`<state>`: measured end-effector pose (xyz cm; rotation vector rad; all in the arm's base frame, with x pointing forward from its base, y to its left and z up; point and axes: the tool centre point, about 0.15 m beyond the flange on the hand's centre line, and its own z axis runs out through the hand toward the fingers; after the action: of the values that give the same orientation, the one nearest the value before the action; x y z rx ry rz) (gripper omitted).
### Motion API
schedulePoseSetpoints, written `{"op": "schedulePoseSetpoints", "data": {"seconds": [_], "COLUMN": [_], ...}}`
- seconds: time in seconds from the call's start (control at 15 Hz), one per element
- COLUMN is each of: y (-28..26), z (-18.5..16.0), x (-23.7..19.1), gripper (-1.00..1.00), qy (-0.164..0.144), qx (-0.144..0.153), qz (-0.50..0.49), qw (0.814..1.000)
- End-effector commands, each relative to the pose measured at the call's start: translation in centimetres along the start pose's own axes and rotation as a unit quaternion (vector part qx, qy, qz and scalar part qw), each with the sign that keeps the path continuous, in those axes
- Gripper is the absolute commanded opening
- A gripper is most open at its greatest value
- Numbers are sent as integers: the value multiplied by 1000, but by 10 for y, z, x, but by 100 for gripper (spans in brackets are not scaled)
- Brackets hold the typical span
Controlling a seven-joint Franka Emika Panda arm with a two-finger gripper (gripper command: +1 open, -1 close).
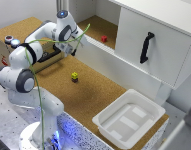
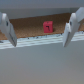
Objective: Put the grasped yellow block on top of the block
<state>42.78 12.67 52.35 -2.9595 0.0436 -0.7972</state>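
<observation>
My gripper (image 2: 39, 31) is spread wide and holds nothing. The yellow block (image 1: 74, 75) sits, apparently squarely, atop the block (image 1: 74, 79) on the cork table (image 1: 95, 95), well apart from me.

Nothing sits between your fingers (image 2: 10, 31); a low white ledge (image 2: 40, 41) crosses ahead of them, with the red block (image 2: 48, 27) beyond it.
</observation>
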Motion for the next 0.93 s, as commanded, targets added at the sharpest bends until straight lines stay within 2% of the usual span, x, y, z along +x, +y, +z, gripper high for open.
{"op": "schedulePoseSetpoints", "data": {"seconds": [0.0,0.13,0.2,0.47,0.67,0.87], "y": [-6,-6,0,10,12,17], "z": [-4,-4,-2,20,41,63], "x": [19,19,4,47,74,96], "gripper": [100,100,100,100,100,100], "qy": [-46,-46,-6,38,45,53], "qx": [-45,-45,-1,-8,-15,-8], "qz": [1,1,0,28,20,17], "qw": [998,998,1000,999,999,998]}}
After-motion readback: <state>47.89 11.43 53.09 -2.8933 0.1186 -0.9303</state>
